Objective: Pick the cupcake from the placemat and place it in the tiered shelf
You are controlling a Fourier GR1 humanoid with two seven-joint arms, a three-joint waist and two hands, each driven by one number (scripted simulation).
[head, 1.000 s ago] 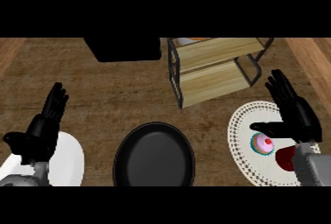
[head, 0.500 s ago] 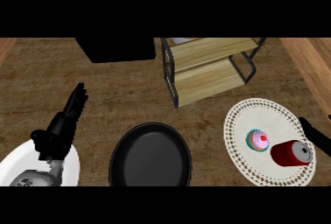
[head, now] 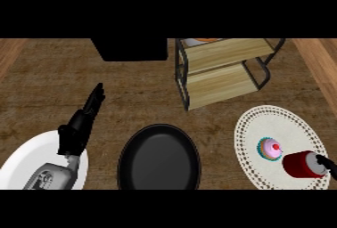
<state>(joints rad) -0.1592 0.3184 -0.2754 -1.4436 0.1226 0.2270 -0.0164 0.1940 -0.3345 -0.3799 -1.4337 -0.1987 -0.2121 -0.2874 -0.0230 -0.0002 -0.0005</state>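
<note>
The small cupcake with pink frosting and a red cherry (head: pixel 270 147) is seen on the round white lace-edged placemat (head: pixel 263 120), just beside a red drink can (head: pixel 302 164). Black fingers of the right hand (head: pixel 324 163) are seen touching that can at the view's right edge; their state cannot be told. The wooden tiered shelf with black frame (head: pixel 220 71) is set farther back. A black oval plate (head: pixel 158 158) is noted at centre. The left hand (head: pixel 79 127) is held with fingers straight, holding nothing, over a white plate (head: pixel 26 156).

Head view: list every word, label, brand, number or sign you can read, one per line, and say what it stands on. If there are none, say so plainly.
None: no readable text appears in this view.
The cupcake, red can, placemat, tiered shelf, black plate, white plate and dark box show no lettering, label or number.
</note>
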